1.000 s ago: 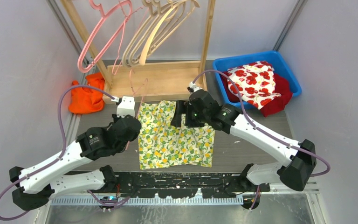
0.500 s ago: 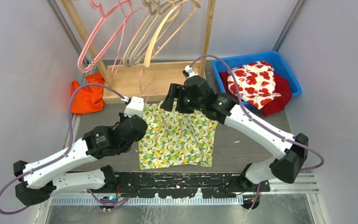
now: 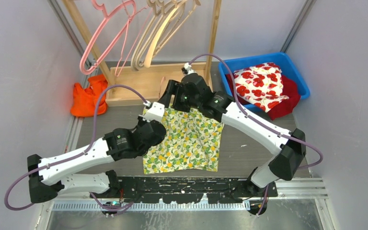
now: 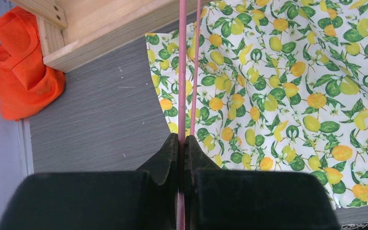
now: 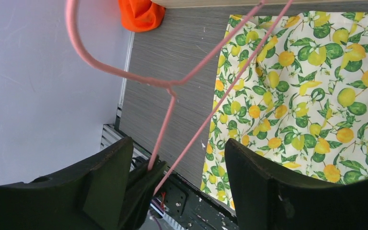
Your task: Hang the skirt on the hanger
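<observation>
- The lemon-print skirt (image 3: 187,139) lies spread flat on the grey table (image 3: 258,143), its far edge just beside the wooden rack base (image 3: 134,86).
- The pink wire hanger (image 4: 182,72) is above the skirt's far-left corner, and its two wires cross the left hem. The skirt is not yet on it.
- The left gripper (image 4: 182,141) is clamped tight on the hanger's wires.
- The right gripper (image 5: 177,143) has its jaws wide apart with the hanger's neck between them, gripping nothing.
- An orange cloth (image 3: 84,98) lies left of the rack.
- A blue bin (image 3: 268,60) with a poppy-print cloth (image 3: 261,84) sits at far right.
</observation>
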`<state>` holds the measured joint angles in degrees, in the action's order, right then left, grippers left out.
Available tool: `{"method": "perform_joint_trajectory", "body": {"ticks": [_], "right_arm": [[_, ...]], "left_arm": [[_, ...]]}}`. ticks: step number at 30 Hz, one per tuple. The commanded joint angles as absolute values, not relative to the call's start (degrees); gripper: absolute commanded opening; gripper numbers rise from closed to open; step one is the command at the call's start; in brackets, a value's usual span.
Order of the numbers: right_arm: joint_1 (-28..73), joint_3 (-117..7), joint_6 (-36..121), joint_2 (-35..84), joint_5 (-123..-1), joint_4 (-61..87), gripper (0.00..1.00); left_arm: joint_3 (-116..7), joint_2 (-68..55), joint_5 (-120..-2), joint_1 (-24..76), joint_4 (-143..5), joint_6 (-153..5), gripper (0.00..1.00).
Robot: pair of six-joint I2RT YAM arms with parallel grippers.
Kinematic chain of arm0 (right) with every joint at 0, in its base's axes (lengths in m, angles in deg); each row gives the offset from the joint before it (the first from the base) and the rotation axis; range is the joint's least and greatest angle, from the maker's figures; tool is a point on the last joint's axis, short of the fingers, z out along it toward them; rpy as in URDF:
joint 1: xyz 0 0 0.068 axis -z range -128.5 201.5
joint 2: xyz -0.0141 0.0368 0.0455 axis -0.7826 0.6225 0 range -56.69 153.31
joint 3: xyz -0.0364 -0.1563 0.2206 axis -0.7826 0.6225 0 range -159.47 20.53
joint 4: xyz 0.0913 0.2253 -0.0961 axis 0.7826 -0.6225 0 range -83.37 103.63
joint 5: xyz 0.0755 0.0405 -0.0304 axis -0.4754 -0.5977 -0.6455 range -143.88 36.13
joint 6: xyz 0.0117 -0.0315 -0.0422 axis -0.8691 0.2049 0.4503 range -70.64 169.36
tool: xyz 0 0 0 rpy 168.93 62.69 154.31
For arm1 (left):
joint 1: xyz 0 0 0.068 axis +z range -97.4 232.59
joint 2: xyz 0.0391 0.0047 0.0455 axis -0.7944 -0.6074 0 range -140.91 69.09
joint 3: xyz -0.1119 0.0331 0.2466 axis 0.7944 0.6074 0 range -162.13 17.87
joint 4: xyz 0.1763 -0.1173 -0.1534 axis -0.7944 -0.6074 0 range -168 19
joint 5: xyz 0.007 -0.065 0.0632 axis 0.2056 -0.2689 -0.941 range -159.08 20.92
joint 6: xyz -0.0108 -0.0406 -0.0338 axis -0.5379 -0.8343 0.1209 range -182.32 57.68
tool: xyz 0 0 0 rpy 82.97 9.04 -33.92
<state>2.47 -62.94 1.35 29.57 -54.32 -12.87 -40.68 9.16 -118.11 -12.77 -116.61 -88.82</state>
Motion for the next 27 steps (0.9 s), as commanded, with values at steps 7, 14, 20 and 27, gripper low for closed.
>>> {"method": "perform_joint_trajectory", "body": {"ticks": [7,14,20,27], "right_arm": [[0.2,-66.9,0.5,33.7,-49.1,-10.6,0.71],[-1.0,-67.2,0.5,37.0,-43.4,-11.3,0.61],[-1.0,-69.6,1.5,39.4,-40.3,-13.7,0.34],[-1.0,-68.3,1.7,38.4,-39.6,-13.6,0.03]], "left_arm": [[-42.9,5.0,-122.8,-15.9,-112.8,-89.0,0.0],[-43.5,2.8,-124.6,-17.5,-112.7,-89.2,0.0],[-43.0,3.4,-126.2,-18.7,-112.7,-89.3,0.0],[-41.7,4.9,-126.8,-19.1,-113.1,-90.0,0.0]]}}
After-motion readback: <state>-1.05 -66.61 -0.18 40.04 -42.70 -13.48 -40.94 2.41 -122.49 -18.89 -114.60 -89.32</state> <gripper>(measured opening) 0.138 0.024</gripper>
